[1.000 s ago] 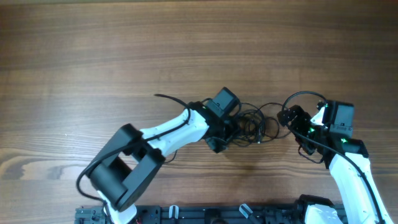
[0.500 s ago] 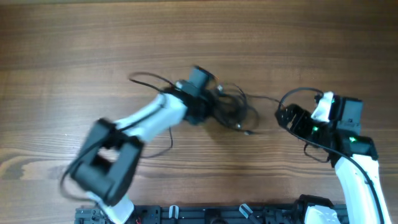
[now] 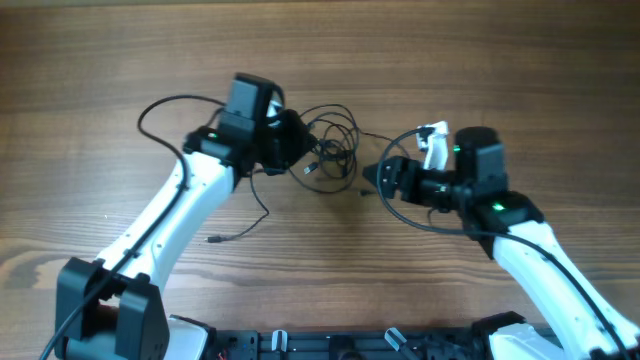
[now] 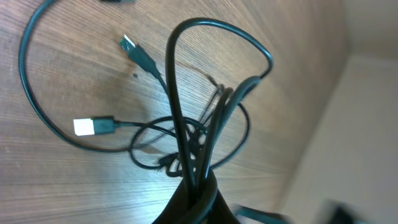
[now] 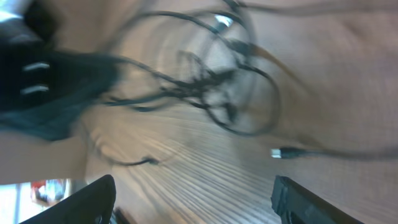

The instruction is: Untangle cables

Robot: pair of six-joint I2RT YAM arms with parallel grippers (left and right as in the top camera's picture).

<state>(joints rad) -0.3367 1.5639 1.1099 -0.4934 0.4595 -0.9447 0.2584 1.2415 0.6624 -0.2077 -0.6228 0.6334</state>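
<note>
Black cables [image 3: 328, 152]: one knot on the wooden table [image 3: 450, 60], between both arms | left gripper [image 4: 198, 190]: pinching a bunch of cords | right gripper [image 5: 193, 186]: spread wide, empty, near the knot | done: little, I think; knot not yet pulled apart

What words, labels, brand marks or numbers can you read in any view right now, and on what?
None can be read.
On the thin black cables, the silver-tipped plug and the wooden table, no print shows.
On the white and black left arm and right arm, no label is legible.
The right wrist view is too blurred to read anything.
</note>
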